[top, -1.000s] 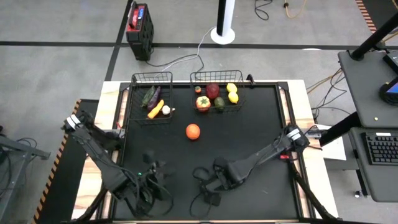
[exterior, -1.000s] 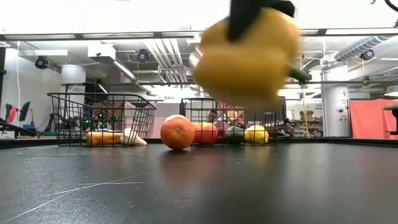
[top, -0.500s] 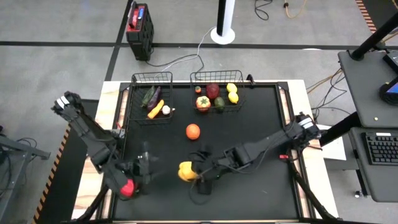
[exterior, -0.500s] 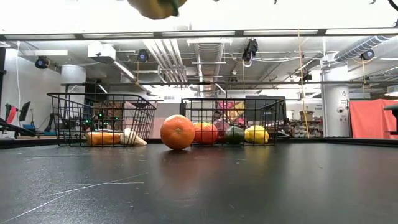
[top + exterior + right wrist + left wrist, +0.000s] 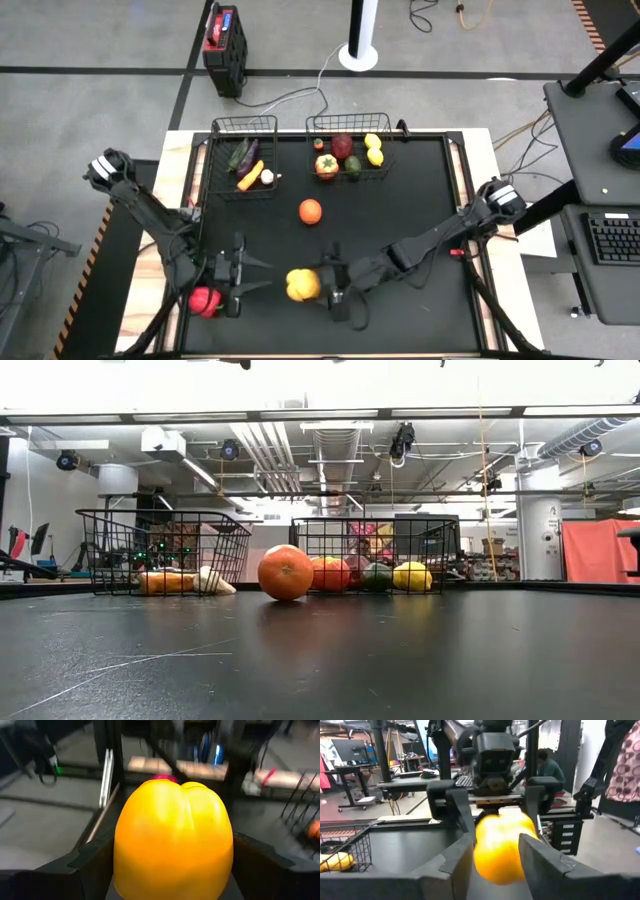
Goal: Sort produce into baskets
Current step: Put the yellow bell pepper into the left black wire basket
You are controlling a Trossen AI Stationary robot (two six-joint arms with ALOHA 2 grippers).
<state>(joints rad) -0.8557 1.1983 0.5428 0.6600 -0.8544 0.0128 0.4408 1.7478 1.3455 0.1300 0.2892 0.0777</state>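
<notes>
Fingers of the right gripper (image 5: 318,287) clamp a yellow bell pepper (image 5: 301,284) above the table's near edge. Opposite, the left gripper (image 5: 252,276) stands with jaws apart, empty.

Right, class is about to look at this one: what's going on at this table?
Two robot arms are sorting toy produce into two wire baskets. The right pincer holds a yellow pepper above the near part of the table. The left pincer faces it, fingers apart, with a red pepper beside that arm. An orange lies loose mid-table. The narrower basket and wider basket already hold several pieces.
</notes>
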